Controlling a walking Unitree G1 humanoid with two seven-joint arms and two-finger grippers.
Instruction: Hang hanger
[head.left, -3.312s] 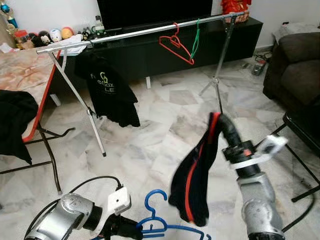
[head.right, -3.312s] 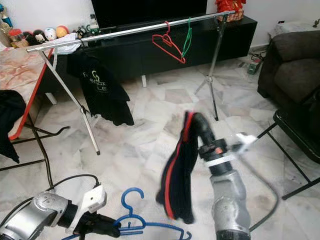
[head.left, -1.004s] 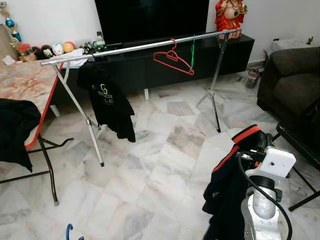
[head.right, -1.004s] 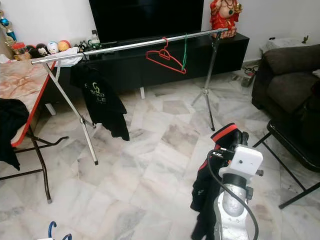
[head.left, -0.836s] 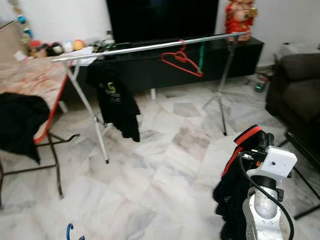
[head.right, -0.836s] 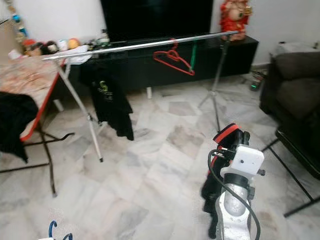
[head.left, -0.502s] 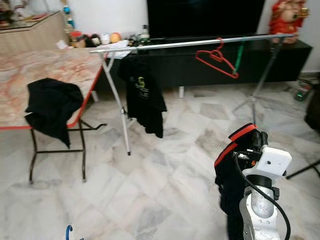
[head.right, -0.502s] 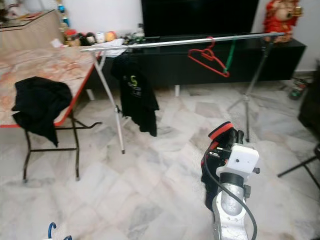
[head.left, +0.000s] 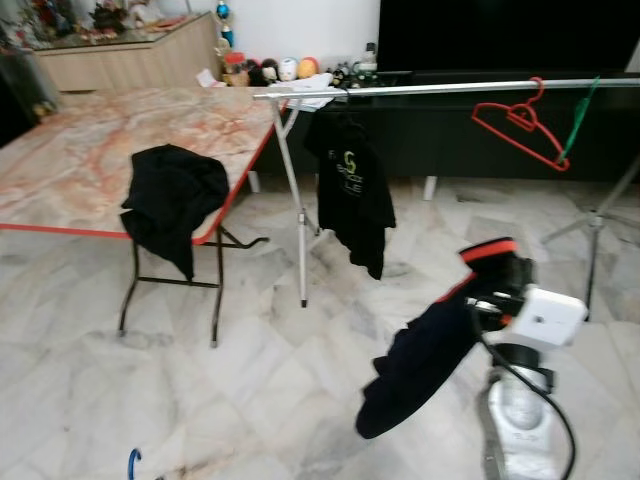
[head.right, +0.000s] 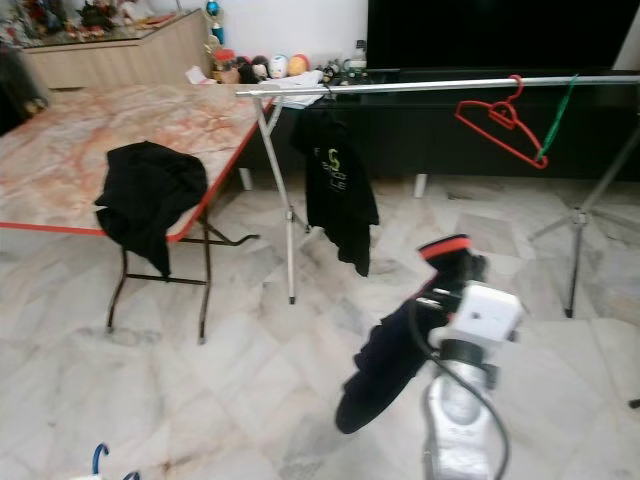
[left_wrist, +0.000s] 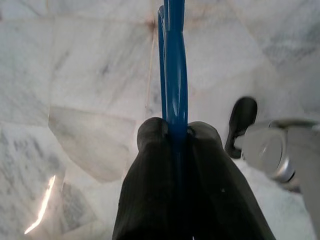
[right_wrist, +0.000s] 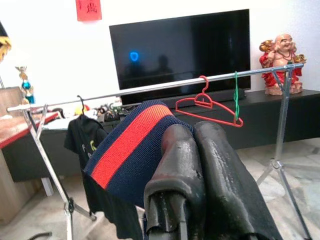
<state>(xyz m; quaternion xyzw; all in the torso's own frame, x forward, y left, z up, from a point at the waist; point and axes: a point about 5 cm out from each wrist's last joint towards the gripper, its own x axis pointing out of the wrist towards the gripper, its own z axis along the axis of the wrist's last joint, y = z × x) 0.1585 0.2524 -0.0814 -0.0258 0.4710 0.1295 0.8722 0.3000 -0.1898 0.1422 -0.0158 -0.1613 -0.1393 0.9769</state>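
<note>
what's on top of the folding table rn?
A black garment drapes over the folding table front edge, hiding that stretch of edge. The rest shows bare marbled top. Small items by the far corner are blurry.

Right arm raised at lower right of the head views, silver forearm upright with white wrist housing on top. Right gripper (right_wrist: 192, 145) with both black fingers (right_wrist: 175, 160) pressed together, clamped on a dark garment with red-banded collar (right_wrist: 127, 150) draped over them. Left gripper (left_wrist: 176, 131) low, pointing floorward, black fingers (left_wrist: 150, 170) pinched tight against a blue hanger (left_wrist: 172, 60) rising between the tips.
</note>
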